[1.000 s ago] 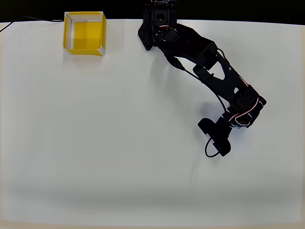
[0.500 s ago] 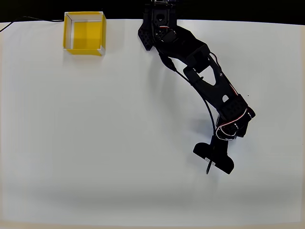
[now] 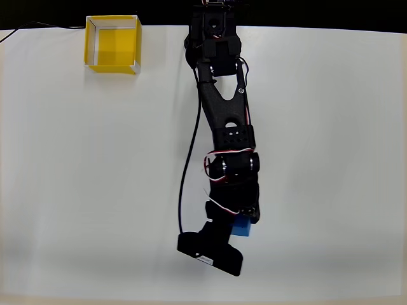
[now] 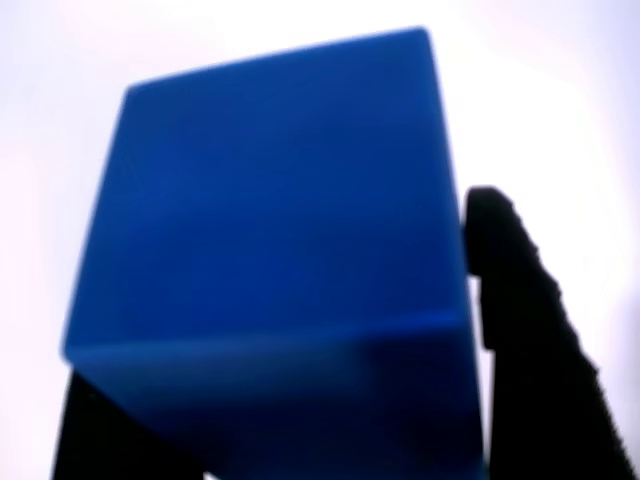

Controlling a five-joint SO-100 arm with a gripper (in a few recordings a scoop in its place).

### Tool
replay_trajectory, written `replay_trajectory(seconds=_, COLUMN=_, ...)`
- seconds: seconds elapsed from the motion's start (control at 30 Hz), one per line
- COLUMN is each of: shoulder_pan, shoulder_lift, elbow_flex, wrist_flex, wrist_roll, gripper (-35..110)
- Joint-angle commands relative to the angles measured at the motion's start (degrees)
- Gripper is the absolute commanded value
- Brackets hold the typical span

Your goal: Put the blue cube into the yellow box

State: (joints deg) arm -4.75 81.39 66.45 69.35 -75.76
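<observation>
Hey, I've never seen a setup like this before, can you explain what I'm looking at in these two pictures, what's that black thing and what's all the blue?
The black thing is a small robot arm bolted at the far edge of a white table. The overhead view comes from a fixed camera looking straight down; the arm stretches from the top of that picture toward the bottom.

The other picture comes from a camera riding on the arm's wrist, so it looks right along its claw. That big blue shape is a blue cube, huge only because it is so close. One dark finger presses its right side and another shows at the lower left, so the claw is shut on the cube. From above, a bit of the cube peeks out beside the arm's tip.

At the table's top left sits a yellow box, open and holding nothing.
</observation>
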Motion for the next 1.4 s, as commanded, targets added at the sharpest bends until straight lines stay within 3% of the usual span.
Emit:
replay_trajectory(seconds=0.0, shoulder_pan=11.34, shoulder_lift=11.43, elbow_flex=0.44, wrist_flex=-4.04, wrist_roll=-9.76, gripper=7)
replay_trajectory(seconds=0.37, shoulder_pan=37.71, shoulder_lift=10.99, elbow_flex=4.75, wrist_flex=-12.3, wrist_roll=-26.89, gripper=7)
replay_trajectory(seconds=0.53, shoulder_pan=48.25, shoulder_lift=15.12, elbow_flex=14.15, wrist_flex=-22.85, wrist_roll=-33.93, gripper=7)
replay_trajectory(seconds=0.67, shoulder_pan=55.72, shoulder_lift=19.51, elbow_flex=20.83, wrist_flex=-28.56, wrist_roll=-36.91, gripper=7)
replay_trajectory(seconds=0.87, shoulder_pan=66.18, shoulder_lift=27.69, elbow_flex=29.18, wrist_flex=-29.18, wrist_roll=-37.71, gripper=7)
replay_trajectory(seconds=1.37, shoulder_pan=85.43, shoulder_lift=39.2, elbow_flex=30.94, wrist_flex=1.85, wrist_roll=-33.75, gripper=7)
